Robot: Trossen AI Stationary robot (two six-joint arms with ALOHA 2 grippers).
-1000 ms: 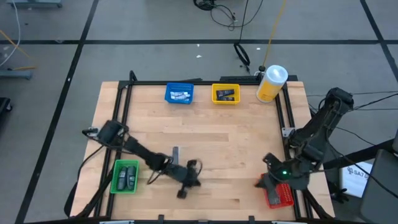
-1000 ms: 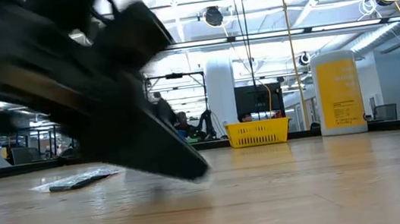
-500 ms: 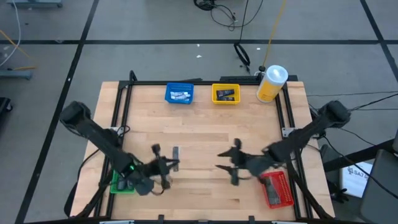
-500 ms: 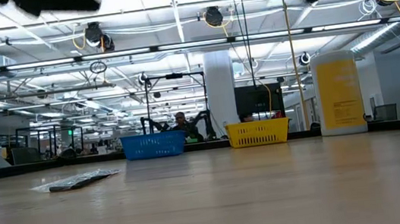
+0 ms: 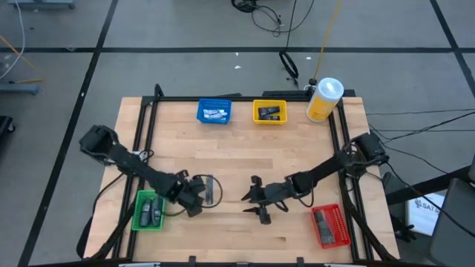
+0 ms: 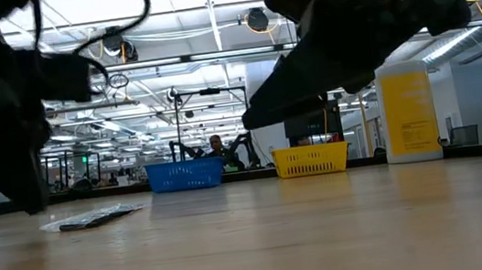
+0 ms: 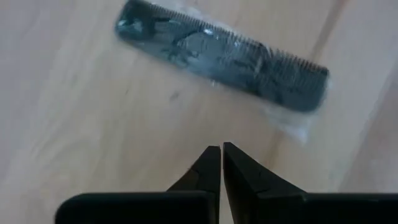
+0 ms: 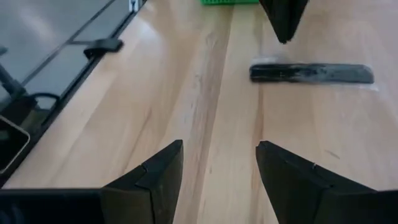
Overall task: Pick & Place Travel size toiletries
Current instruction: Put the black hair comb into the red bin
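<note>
No lettering can be read anywhere on the desk. The yellow bottle at the desk's one o'clock corner carries a printed label, but its characters are too small and faint to make out.

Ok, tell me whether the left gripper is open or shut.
Shut. The left gripper has its fingertips pressed together, empty, just short of the wrapped black comb.

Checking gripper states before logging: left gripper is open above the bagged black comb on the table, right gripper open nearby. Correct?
Not quite. The left gripper is shut, fingertips together, as the left wrist view shows. It does hang above the bagged black comb on the table, and the right gripper is open nearby.
</note>
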